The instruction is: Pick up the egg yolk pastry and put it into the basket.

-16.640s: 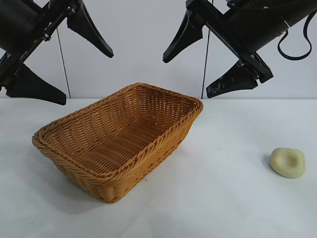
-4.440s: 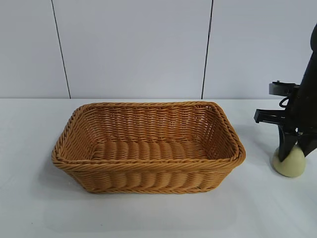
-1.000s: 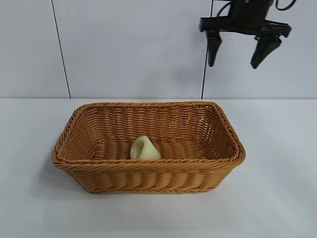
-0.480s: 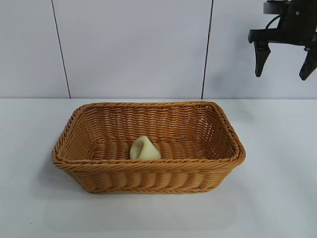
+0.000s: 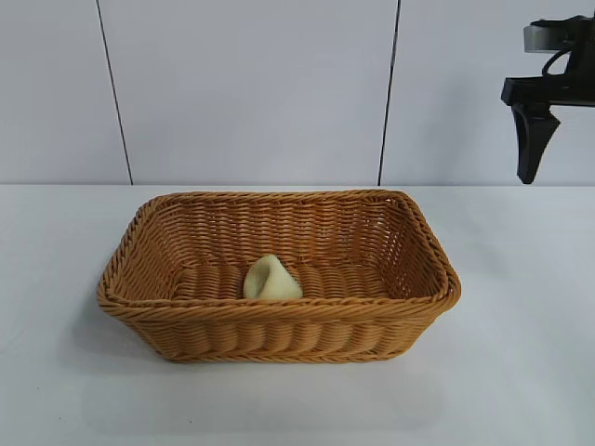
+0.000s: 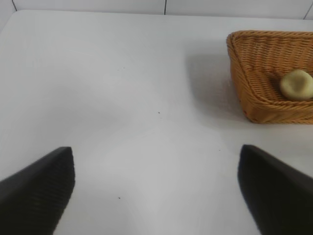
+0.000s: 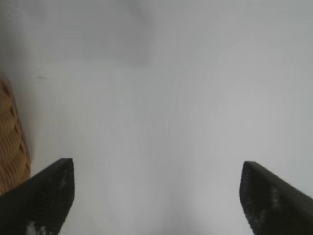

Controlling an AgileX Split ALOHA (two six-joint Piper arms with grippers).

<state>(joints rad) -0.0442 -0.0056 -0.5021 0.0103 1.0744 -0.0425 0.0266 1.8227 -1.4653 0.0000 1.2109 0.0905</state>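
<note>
High at the right edge of the exterior view, the right gripper (image 7: pixel 156 196) hangs well above the table (image 5: pixel 521 307), with only one of its dark fingers (image 5: pixel 533 139) showing there, pointing straight down. Its own wrist view shows both fingers spread wide, with nothing between them but bare white tabletop. Below that gripper and off toward the left arm's side stands the basket (image 5: pixel 279 330), its braided rim level and its long side facing the exterior camera; a corner of its woven wall just enters the right wrist view (image 7: pixel 11 147). The gripper is well clear of the basket, neither touching it nor over it.

Inside the basket, on the woven floor near the front wall and slightly toward the left arm's end, lies the egg yolk pastry (image 5: pixel 271 279), a pale cream-yellow lump with a raised point at its top. It touches no gripper.

The left gripper (image 6: pixel 156 191) does not appear in the exterior view. Its wrist view shows its two dark fingers (image 6: pixel 39 186) set wide apart over bare table, holding nothing, with the basket and pastry well apart from it, farther off across the tabletop.
</note>
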